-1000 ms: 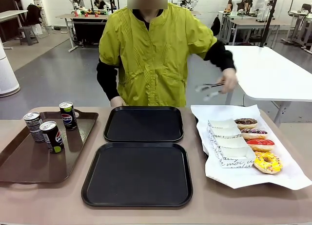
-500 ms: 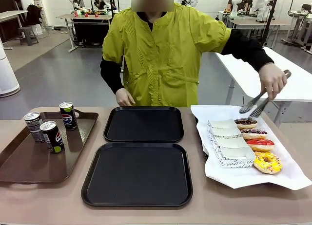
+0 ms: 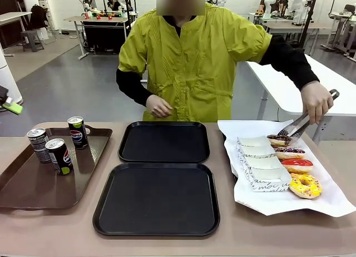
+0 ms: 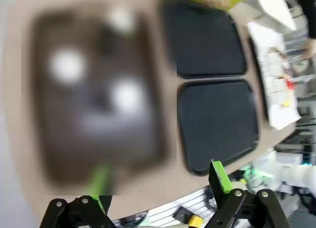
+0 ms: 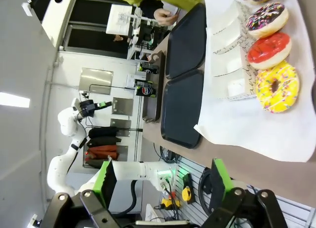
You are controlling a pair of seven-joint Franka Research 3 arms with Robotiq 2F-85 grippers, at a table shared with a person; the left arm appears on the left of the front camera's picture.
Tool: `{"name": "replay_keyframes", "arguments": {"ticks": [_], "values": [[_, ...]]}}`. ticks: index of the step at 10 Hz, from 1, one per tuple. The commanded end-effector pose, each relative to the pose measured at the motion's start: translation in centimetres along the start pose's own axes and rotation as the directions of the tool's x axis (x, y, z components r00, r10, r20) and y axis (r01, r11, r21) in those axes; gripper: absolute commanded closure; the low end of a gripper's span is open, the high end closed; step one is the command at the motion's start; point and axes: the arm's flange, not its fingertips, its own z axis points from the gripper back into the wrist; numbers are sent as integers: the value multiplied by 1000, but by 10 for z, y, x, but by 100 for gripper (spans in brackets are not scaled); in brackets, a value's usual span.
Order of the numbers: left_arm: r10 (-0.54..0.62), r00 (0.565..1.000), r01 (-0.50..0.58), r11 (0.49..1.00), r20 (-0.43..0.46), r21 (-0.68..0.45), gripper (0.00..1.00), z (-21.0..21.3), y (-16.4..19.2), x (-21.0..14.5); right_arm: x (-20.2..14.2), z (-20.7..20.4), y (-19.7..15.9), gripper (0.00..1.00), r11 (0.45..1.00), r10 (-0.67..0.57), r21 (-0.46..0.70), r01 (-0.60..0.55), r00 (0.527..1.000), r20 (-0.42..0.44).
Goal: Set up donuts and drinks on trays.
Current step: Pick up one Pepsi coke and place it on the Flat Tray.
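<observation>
The table point(image 3: 55, 235) carries a brown tray point(image 3: 33, 190), two black trays point(image 3: 157, 200) and white paper point(image 3: 278, 204).

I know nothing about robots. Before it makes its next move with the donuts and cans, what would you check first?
1. Landing spots bare, the near black tray and the far black tray: ok.
2. All three cans upright on the brown tray: ok.
3. The left pincer open and empty: ok.
4. The right pincer open and empty: ok.
5. Donut area free of people: not ok; the person's hand holds tongs at the chocolate donut.
6. Left wrist view sharp enough to aim at the cans: not ok, blurred.
</observation>
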Motion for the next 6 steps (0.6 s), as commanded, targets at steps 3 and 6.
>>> {"name": "replay_keyframes", "arguments": {"ticks": [3,6], "values": [[-60,989,102,936,-135,338,0,-31,-45,21,1,1,0,0,1000,12,21,-12,1000,7],[-41,984,108,909,-171,403,0,-60,-56,36,1,1,0,0,1000,12,21,-12,1000,7]]}}
